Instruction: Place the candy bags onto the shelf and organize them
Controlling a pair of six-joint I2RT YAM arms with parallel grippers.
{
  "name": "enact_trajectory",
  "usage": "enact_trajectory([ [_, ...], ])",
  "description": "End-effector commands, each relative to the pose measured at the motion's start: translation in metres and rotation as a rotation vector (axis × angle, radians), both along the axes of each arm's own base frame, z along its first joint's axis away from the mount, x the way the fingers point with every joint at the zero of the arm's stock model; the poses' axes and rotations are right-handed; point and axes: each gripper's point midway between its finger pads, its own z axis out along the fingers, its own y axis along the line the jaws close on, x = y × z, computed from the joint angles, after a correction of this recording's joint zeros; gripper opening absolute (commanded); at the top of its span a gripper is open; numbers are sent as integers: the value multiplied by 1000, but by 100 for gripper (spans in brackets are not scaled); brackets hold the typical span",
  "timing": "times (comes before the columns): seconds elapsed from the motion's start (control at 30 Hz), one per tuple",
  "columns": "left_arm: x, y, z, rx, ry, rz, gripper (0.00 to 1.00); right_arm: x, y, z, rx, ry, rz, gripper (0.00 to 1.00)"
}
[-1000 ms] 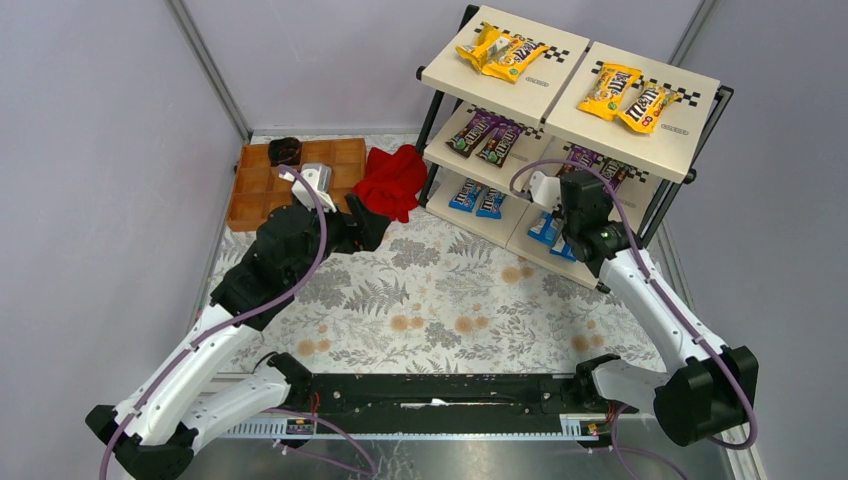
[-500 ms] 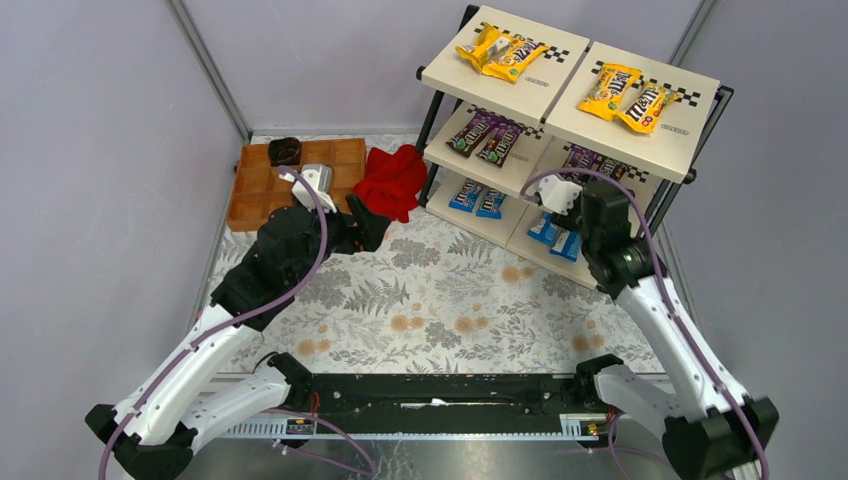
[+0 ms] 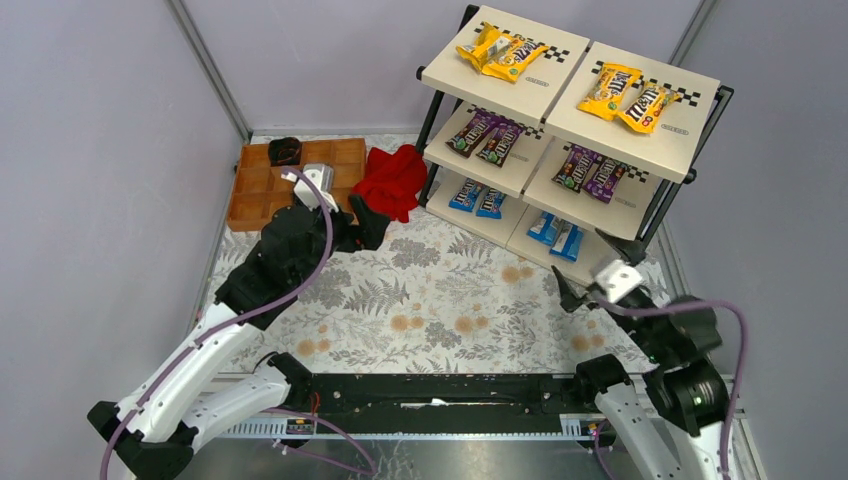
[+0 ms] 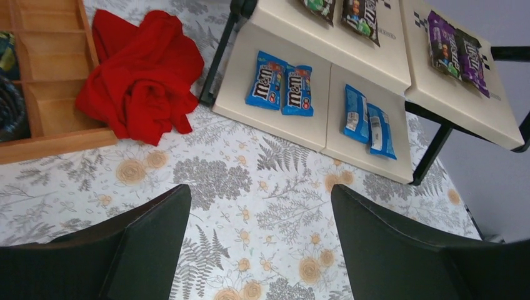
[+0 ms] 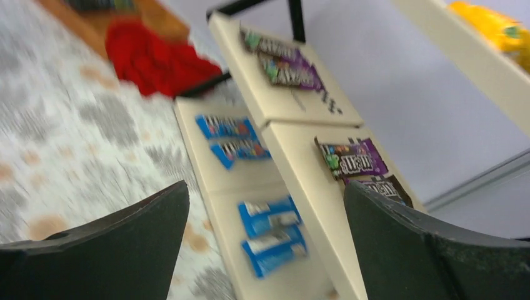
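The shelf (image 3: 640, 140) stands at the back right, with candy bags on all three tiers. Yellow bags (image 3: 500, 50) lie on top, purple and dark bags (image 3: 590, 172) in the middle, blue bags (image 3: 555, 235) at the bottom. My right gripper (image 3: 590, 270) hovers open and empty just in front of the bottom tier; the blurred right wrist view shows blue bags (image 5: 272, 231) between its fingers (image 5: 144, 237). Left of the shelf, beside the red cloth, my left gripper (image 3: 365, 220) is open over the mat, nothing in it (image 4: 259, 190).
A red cloth (image 3: 392, 178) lies bunched against the shelf's left leg. A brown compartment tray (image 3: 265, 185) sits at the back left with a dark object (image 3: 285, 150) in one cell. The flowered mat (image 3: 440, 300) covers the table.
My right gripper opened and pulled back from the middle tier toward the near right, leaving two purple bags on the right board. The left arm barely moved.
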Motion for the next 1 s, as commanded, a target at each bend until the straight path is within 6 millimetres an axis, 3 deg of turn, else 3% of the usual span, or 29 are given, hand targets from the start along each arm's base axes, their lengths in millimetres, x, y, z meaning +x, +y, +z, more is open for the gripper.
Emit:
enact_trajectory([
  [0.0,12,13,61,-22,-139,76,88,-33,10,84,596,-83,55,100],
  [0.1,16,26,96,19,-198,125,90,-49,-24,137,789,-161,-70,100],
  [0.2,14,45,150,21,-286,194,95,-47,-55,169,945,-159,-228,100],
  [0.33,0,61,212,-17,-398,217,99,-48,-64,193,969,-162,-274,100],
  [0.43,-13,71,243,-29,-474,222,99,-56,-62,205,985,-225,-218,100],
  [0.73,-46,105,291,-71,-580,270,99,-48,-72,203,1018,-268,-271,100],
  [0.97,-47,114,288,-64,-577,311,99,-38,-69,192,1001,-240,-288,100],
])
